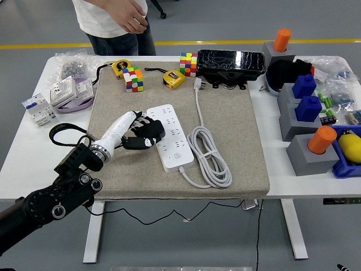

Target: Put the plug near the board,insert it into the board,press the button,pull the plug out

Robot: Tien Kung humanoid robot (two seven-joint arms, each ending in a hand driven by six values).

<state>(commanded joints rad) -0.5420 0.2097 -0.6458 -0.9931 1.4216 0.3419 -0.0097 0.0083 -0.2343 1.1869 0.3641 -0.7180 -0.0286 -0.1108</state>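
Observation:
The white power strip (170,138) lies lengthwise in the middle of the beige mat (237,135), its round button (177,156) near the front end. Its white cable (210,155) is coiled to the right and runs back to the plug (198,84), which lies on the mat beside the black box (230,63). My left hand (145,133) reaches in from the lower left. Its black fingers (152,127) are loosely bent over the strip's left edge and hold a black plug. The white cable's plug is far from the hand.
A person stands at the far side, one hand (131,16) hanging above the table's back edge. Two colour cubes (133,78) (188,64) and two yellow tape measures (174,78) sit at the mat's back. Grey blocks with blue and orange pegs (309,107) fill the right.

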